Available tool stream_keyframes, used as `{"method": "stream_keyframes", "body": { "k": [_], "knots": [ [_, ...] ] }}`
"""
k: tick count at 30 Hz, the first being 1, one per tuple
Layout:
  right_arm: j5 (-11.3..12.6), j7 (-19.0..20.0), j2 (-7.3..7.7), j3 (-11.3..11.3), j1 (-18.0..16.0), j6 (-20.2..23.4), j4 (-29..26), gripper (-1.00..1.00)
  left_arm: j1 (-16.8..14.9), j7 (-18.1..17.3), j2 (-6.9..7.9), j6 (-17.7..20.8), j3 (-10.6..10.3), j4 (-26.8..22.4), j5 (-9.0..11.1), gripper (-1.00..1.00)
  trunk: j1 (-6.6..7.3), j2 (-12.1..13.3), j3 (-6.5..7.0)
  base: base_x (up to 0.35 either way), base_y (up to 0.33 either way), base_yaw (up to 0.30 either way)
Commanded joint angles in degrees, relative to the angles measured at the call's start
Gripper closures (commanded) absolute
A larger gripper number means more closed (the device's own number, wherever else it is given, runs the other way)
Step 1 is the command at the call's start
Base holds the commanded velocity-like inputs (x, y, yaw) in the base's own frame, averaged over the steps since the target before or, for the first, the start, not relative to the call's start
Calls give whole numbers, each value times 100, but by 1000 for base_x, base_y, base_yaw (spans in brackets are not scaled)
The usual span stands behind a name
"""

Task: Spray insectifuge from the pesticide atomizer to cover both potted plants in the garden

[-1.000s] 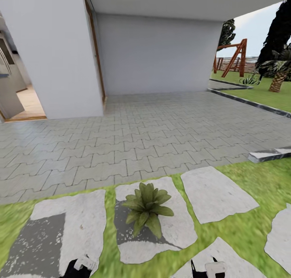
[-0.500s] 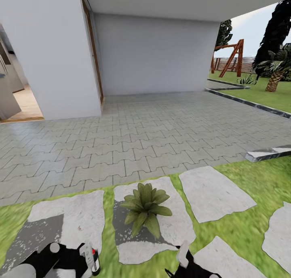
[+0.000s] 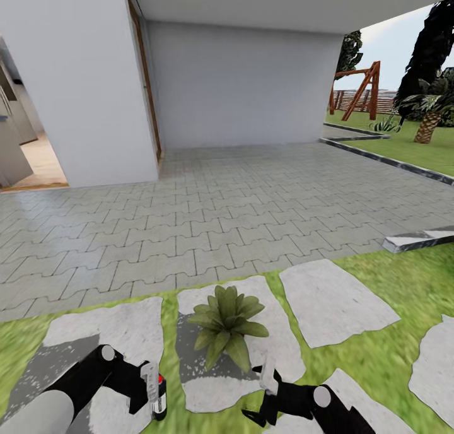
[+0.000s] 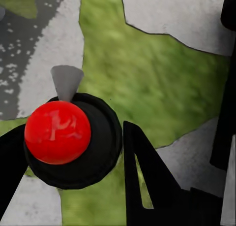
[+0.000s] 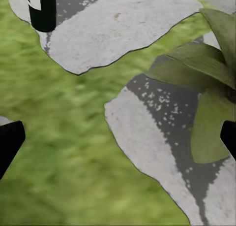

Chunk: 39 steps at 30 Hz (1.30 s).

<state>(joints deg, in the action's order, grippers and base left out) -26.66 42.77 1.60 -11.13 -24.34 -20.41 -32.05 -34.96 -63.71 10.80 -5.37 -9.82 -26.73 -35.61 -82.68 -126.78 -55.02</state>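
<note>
One potted plant, a low rosette of plain green leaves, stands on a stepping stone just ahead of me; its pot is hidden under the leaves. The second potted plant is out of view. My left gripper is shut on the pesticide atomizer, a dark bottle with a red top, held upright left of the plant. In the left wrist view the atomizer sits between the black fingers. My right gripper hangs open just right of the plant, whose leaves lie beyond it.
Grey paving stretches from the lawn edge to the white house wall, with an open doorway at the left. More stepping stones lie in the grass. A kerb end, a wooden swing frame and a palm stand to the right.
Both arms have come up and forward into the head view. The left gripper carried the atomizer up and right, toward the plant; the right gripper rose at the plant's other side.
</note>
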Motion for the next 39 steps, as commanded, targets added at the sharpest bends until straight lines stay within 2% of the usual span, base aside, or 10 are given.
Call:
{"method": "stream_keyframes", "body": {
  "k": [1,3,4,7,11,13,15,19,24,39],
  "knots": [
    [-52,59,-4,-11,-60,-34,-6,-100,-2,-62,-65,-49,-31,-21,-34,100,1,-2,-5,0,0,0],
    [-51,104,-17,-14,-182,-30,-1,-100,-2,-99,-148,-45,-74,-29,-39,100,1,-2,-5,0,0,0],
    [-51,115,-21,-17,-246,-28,1,100,-2,-108,-185,-44,-102,-31,-37,100,1,-2,-5,0,0,0],
    [-50,144,-39,-35,-394,-19,0,100,-2,-121,-286,-43,-165,-34,-38,100,1,-2,-5,0,0,0],
    [-57,419,-175,-398,-481,-16,-3,100,-3,-125,-334,-43,-180,-34,-35,100,1,-2,-5,0,0,0],
    [-58,476,-245,-457,-497,-16,-3,100,-3,-124,-376,-43,-215,-35,-47,100,1,-2,-5,0,0,0],
    [-52,504,-297,-483,-507,-15,-10,100,-2,-106,-434,-29,-356,-35,-153,100,1,-2,-5,0,0,0],
    [-50,618,-399,-578,-529,-15,-130,100,-2,-76,-533,-19,-425,-35,-281,100,1,-2,-5,0,0,0],
    [-50,972,-461,-610,-543,-15,-241,100,-2,-74,-595,-25,-432,-35,-295,100,1,-2,-5,0,0,0],
    [-58,997,-478,-616,-545,-15,-235,100,6,-149,-727,-119,-408,-26,-212,100,1,-2,-5,0,0,0]
  ]
}}
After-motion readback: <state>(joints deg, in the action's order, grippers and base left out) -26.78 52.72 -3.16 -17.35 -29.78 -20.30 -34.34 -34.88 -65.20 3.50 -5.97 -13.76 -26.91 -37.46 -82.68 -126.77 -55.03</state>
